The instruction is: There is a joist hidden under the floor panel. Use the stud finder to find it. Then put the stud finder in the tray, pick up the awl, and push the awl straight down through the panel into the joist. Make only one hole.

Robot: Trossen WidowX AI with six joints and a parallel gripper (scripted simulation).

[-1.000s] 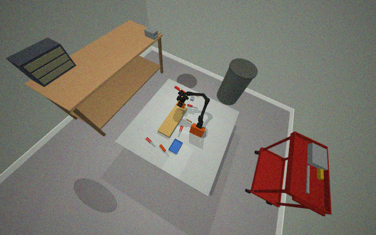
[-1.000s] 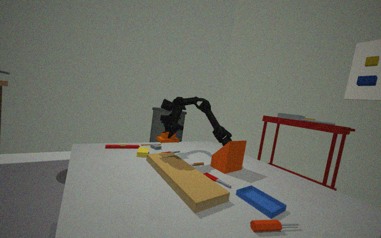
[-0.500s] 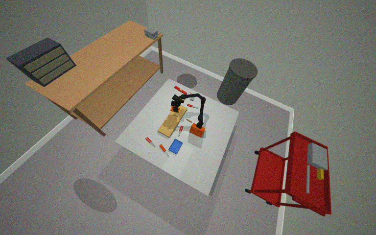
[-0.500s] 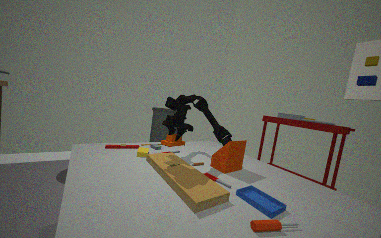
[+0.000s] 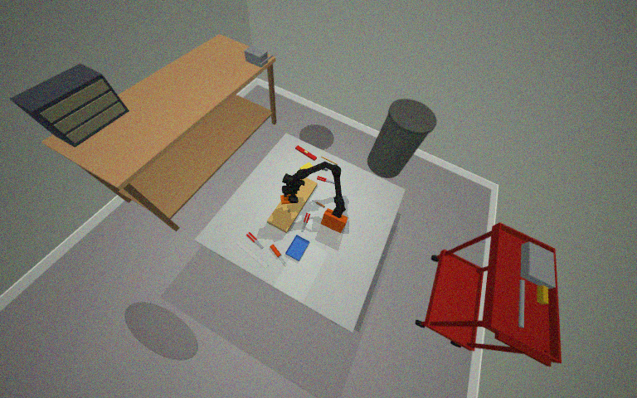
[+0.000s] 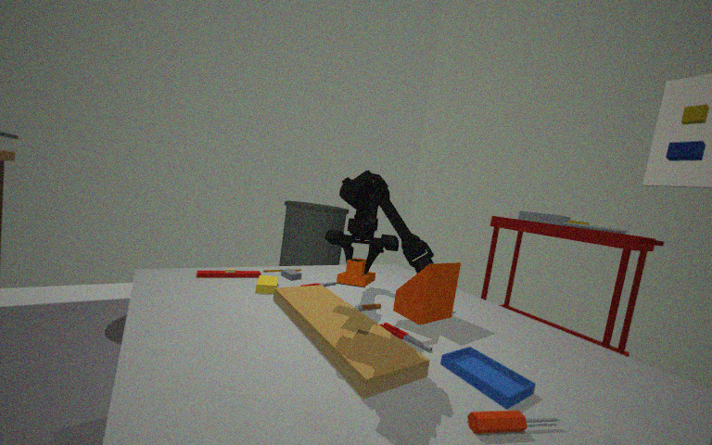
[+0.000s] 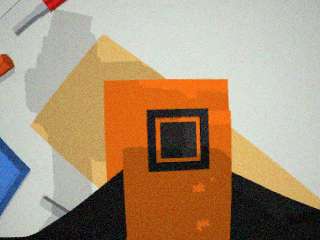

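My gripper (image 5: 289, 199) (image 6: 357, 263) (image 7: 170, 174) is shut on the orange stud finder (image 5: 284, 200) (image 6: 356, 278) (image 7: 120, 105), its square dark display facing the wrist camera. The stud finder hangs level above the tan floor panel (image 5: 279, 220) (image 6: 314, 309) (image 7: 70, 110), apart from it, and the arm's shadow falls on the panel. The blue tray (image 5: 297, 247) (image 6: 485, 375) (image 7: 7, 175) is empty. A brown-handled tool (image 5: 319, 204) (image 6: 370, 307), possibly the awl, lies between the panel and the arm base. The joist is hidden.
A red-handled tool (image 5: 304, 223) (image 6: 393, 330) lies beside the panel. An orange-handled tool (image 5: 274, 250) (image 6: 496, 421) lies near the tray. Another red-handled tool (image 5: 255, 241) lies at the panel's near end. A yellow block (image 5: 305, 166) (image 6: 266, 284) and a red level (image 5: 305, 152) (image 6: 228, 273) lie past the far end.
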